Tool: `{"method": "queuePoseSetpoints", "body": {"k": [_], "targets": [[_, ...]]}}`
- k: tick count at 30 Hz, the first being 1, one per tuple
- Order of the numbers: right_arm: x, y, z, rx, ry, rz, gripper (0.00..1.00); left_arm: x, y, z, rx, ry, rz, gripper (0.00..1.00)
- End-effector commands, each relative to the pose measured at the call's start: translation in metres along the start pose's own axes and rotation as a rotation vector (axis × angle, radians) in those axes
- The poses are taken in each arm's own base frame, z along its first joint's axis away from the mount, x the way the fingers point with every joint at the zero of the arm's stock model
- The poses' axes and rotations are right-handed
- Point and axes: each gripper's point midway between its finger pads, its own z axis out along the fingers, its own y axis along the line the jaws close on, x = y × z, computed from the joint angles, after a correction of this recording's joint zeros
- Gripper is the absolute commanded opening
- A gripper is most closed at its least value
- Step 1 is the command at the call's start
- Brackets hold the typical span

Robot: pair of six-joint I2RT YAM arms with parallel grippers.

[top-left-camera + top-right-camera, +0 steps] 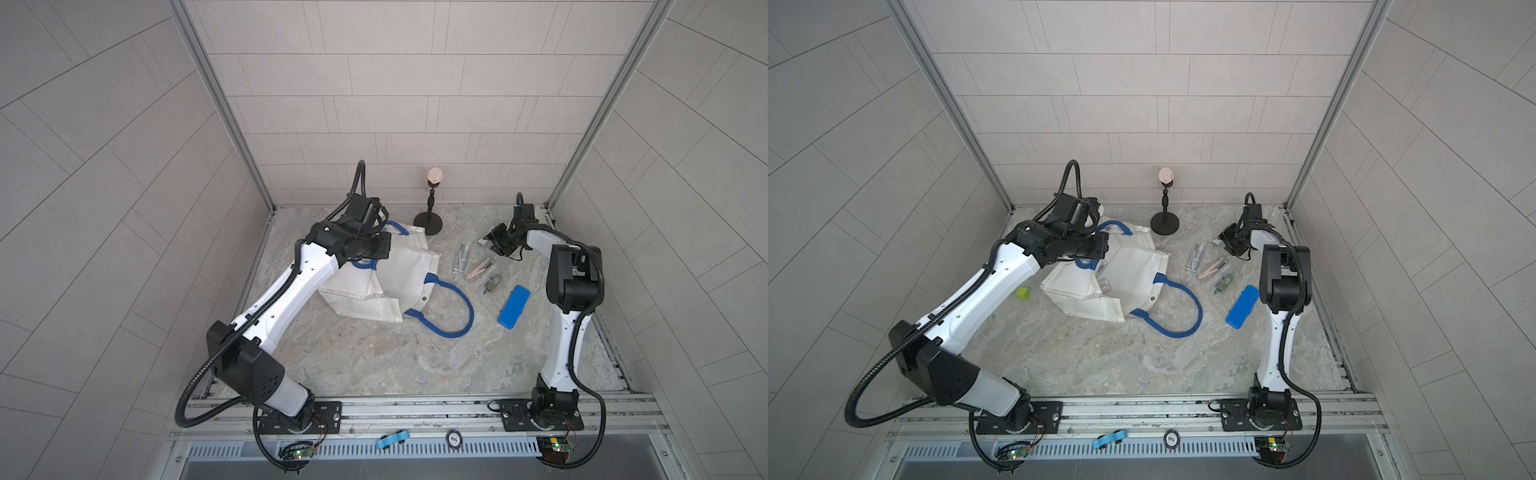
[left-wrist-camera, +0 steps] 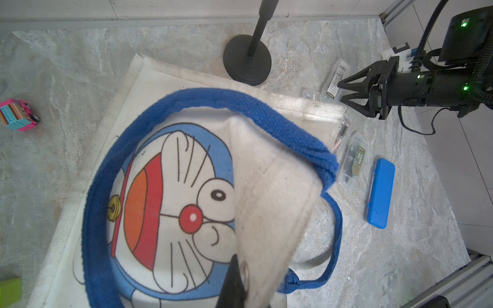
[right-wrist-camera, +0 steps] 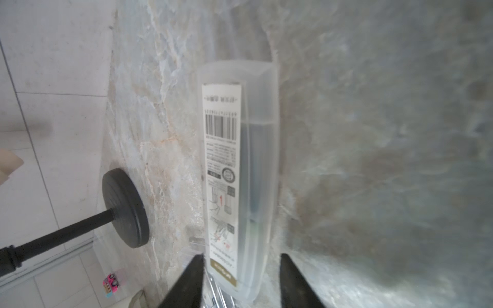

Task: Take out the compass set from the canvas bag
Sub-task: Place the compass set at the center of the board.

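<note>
White canvas bag (image 1: 365, 286) with blue handles: left gripper (image 2: 237, 274) clamped on its rim; right of the bag, right gripper (image 3: 241, 256), jaws apart, straddles a clear labelled plastic case (image 3: 248, 160).

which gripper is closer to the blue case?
Right. The right gripper is open over the clear packs beside the blue case; the left gripper grips the bag, farther off.

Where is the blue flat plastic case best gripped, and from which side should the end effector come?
Grip the blue flat rectangular plastic case across its two long edges, near its middle, coming straight down from above. It lies flat on the marble table with both long edges free, and its narrow width likely suits the jaws.
</note>
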Motion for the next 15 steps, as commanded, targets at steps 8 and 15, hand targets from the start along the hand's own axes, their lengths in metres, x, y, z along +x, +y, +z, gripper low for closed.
{"method": "queuePoseSetpoints", "body": {"k": [8, 15], "targets": [[0.049, 0.043, -0.115, -0.057, -0.102, -0.131, 0.64, -0.001, -0.004, -0.024, 0.033, -0.02, 0.022, 0.0], [0.198, 0.105, -0.177, -0.271, -0.009, -0.362, 0.5, -0.001, -0.006, -0.023, 0.033, -0.004, 0.036, 0.0]]}}
